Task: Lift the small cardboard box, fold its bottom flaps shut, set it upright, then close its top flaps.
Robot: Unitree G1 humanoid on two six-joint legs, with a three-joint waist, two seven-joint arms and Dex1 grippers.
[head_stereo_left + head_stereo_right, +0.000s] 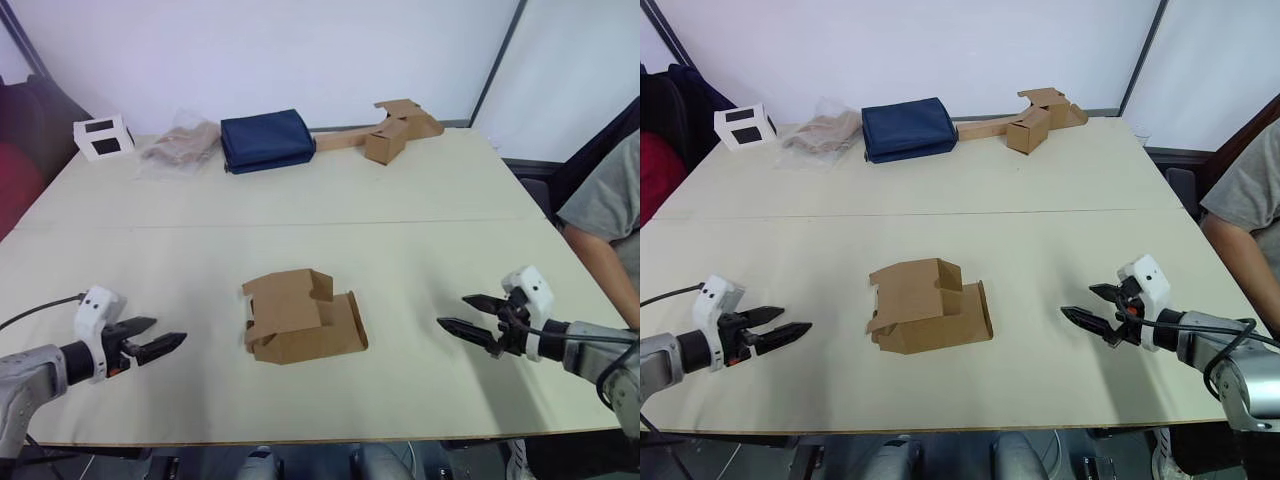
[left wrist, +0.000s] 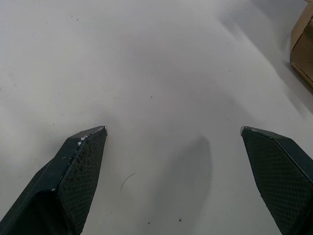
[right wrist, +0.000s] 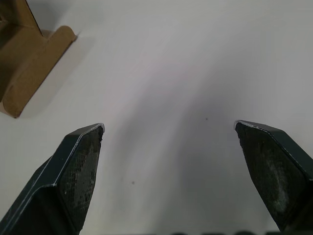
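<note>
The small cardboard box [image 1: 300, 318] lies partly folded up in the middle of the near table half, plain brown, with notched flaps spread at both ends. My left gripper [image 1: 160, 338] hovers open near the table's front left, well to the left of the box, nothing between its fingers [image 2: 80, 161]. My right gripper [image 1: 462, 314] is open at the front right, a hand's width right of the box, pointing toward it. A flap edge of the box [image 3: 29, 63] shows in the right wrist view.
At the table's far side lie a small white box with dark windows [image 1: 103, 137], a clear plastic bag [image 1: 180, 145], a folded navy cloth [image 1: 266, 140] and brown cardboard pieces joined to a strip [image 1: 385, 130]. A person's arm [image 1: 605, 245] is at the right edge.
</note>
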